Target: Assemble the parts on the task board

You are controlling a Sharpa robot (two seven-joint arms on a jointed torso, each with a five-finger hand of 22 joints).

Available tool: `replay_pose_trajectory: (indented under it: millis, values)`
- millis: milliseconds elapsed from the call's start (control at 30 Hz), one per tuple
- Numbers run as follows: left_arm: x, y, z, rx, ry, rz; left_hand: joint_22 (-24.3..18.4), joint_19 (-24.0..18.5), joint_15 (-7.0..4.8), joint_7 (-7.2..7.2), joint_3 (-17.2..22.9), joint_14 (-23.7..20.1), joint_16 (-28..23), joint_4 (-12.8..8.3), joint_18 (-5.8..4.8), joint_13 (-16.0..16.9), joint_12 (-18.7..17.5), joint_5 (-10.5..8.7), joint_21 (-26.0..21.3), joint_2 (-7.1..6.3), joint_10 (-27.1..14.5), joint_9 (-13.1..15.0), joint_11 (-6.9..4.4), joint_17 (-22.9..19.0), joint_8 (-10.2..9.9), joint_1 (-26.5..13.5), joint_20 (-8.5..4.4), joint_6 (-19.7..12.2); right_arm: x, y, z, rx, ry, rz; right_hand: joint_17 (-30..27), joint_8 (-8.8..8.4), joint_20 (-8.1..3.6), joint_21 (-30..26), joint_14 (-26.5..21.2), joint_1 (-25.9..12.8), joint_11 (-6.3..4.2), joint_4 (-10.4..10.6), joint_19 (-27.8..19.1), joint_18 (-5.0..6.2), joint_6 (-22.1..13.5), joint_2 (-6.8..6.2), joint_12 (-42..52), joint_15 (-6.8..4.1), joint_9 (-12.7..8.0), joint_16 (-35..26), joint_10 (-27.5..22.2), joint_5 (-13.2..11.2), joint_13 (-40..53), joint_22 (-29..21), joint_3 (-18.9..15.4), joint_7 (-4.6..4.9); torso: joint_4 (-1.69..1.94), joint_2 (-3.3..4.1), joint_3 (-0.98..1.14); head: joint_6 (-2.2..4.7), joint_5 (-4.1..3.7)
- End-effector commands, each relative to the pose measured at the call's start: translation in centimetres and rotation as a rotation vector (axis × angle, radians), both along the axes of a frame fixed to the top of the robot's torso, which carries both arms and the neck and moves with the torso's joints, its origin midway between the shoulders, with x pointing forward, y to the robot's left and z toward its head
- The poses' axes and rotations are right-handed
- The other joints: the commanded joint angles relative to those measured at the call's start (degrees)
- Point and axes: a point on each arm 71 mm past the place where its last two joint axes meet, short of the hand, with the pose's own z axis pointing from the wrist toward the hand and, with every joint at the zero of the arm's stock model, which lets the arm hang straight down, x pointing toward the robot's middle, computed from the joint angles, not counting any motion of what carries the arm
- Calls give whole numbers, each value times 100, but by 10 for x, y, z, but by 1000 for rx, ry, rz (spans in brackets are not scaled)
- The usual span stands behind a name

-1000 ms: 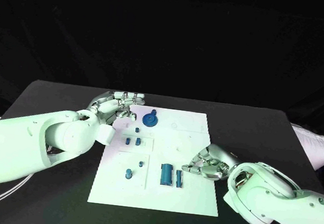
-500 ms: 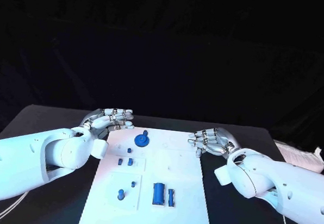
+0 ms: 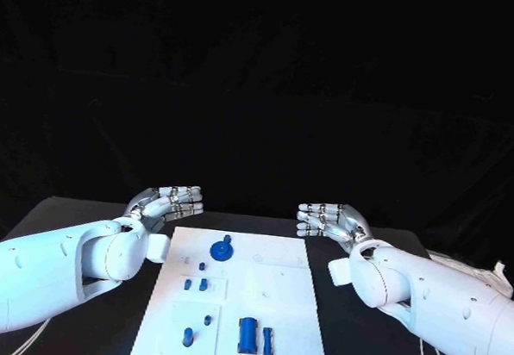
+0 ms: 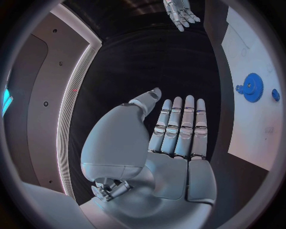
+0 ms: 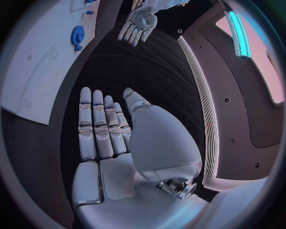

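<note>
Both silver hands, left [image 3: 169,202] and right [image 3: 330,221], have moved clear of the white task board [image 3: 280,306], fingers flat, empty; blue gear [image 3: 222,248] stays seated.

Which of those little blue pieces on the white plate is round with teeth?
The blue gear at the task board's far end; the other pieces are plain pegs and bars.

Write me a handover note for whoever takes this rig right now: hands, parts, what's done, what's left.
Left hand: open, fingers straight, holding nothing, raised past the far left corner of the task board.
Right hand: open, holding nothing, raised past the far right corner.
Parts: blue gear at the board's far end; two small blue pegs mid-left; small blue piece near left; two blue upright blocks near the centre.
Done: cannot tell which parts are seated.
Left: no part is in hand; check the board, then pick up the next one.
</note>
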Motion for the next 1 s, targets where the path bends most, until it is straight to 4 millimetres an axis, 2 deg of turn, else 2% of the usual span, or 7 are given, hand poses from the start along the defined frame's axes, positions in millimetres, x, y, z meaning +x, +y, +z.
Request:
replay_pose_trajectory:
  millis: [33, 300, 333, 467, 500, 600, 1000]
  values:
    - [-2, -1, 0, 4, -1, 3, -645, -1337, -235, -322, -699, -1619, -368, 79, -309, -281, -373, -222, -301, 185, -1792, -300, -265, -517, -515, -2209, -432, -1668, -2, 1, 0, 2, -1, -6, -290, -289, -315, -375, -1930, -2457, -221, -482, -1751, -293, -1647, 219, -280, -415, -216, -178, -1868, -317, -565, -431, -293, -301, 3, -29, 24, -29, 32]
    - [-19, -15, -3, 50, -22, 43, -1048, -2174, -762, -522, -1136, -2629, -597, 79, -471, -281, -373, -724, -301, 598, -2909, -300, -431, -517, -515, -3585, -701, -2706, -20, 16, 5, 64, -24, -69, -473, -289, -514, -608, -3135, -3987, -712, -482, -2844, -429, -2676, 219, -280, -415, -697, -588, -3031, -514, -565, -701, -484, -491, 52, -263, 197, -133, 230]
    - [-24, -19, -3, 64, -30, 54, -1116, -2318, -762, -558, -1211, -2802, -641, 79, -488, -281, -373, -724, -301, 598, -3102, -300, -853, -517, -515, -3822, -747, -2886, -25, 20, 6, 79, -27, -88, -505, -289, -547, -649, -3342, -4251, -712, -482, -3031, -451, -2853, 219, -280, -415, -697, -588, -3230, -548, -565, -747, -510, -523, 54, -275, 206, -138, 239]
    - [-40, -30, -3, 103, -56, 89, -1251, -2596, -762, -624, -1357, -3141, -719, 79, -532, -281, -373, -724, -301, 598, -3476, -300, -853, -517, -515, -4281, -837, -3235, -42, 30, 9, 115, -30, -140, -937, -289, -611, -726, -3743, -4760, -712, -482, -3394, -512, -3196, 219, -280, -415, -697, -588, -3618, -613, -565, -836, -938, -970, 54, -276, 207, -139, 240]
    - [-44, -32, -3, 112, -63, 97, -1284, -2662, -762, -1039, -1392, -3222, -734, 79, -566, -281, -373, -724, -301, 598, -3564, -300, -853, -517, -515, -4392, -860, -3319, -45, 32, 10, 121, -30, -151, -937, -289, -1016, -744, -3841, -4884, -712, -482, -3482, -512, -3278, 219, -280, -415, -697, -588, -3713, -1020, -565, -858, -938, -970, 54, -276, 207, -139, 240]
    - [-56, -39, -1, 138, -84, 121, -1387, -2877, -762, -1039, -1503, -3483, -1195, 79, -593, -281, -373, -724, -301, 598, -3853, -300, -853, -517, -515, -4745, -928, -3585, -56, 38, 12, 137, -27, -182, -937, -289, -1016, -1207, -4153, -5279, -712, -482, -3765, -974, -3543, 219, -280, -415, -697, -588, -4017, -1020, -565, -928, -938, -970, 54, -276, 207, -139, 240]
    - [-69, -47, 1, 166, -110, 147, -1653, -3423, -762, -1039, -1794, -4151, -1195, 79, -1031, -281, -373, -724, -301, 598, -4592, -300, -853, -517, -515, -5655, -1393, -4275, -65, 43, 13, 146, -22, -206, -937, -289, -1016, -1207, -4949, -6293, -712, -482, -4485, -974, -4223, 219, -280, -415, -697, -588, -4785, -1020, -565, -1391, -938, -970, 54, -276, 207, -139, 240]
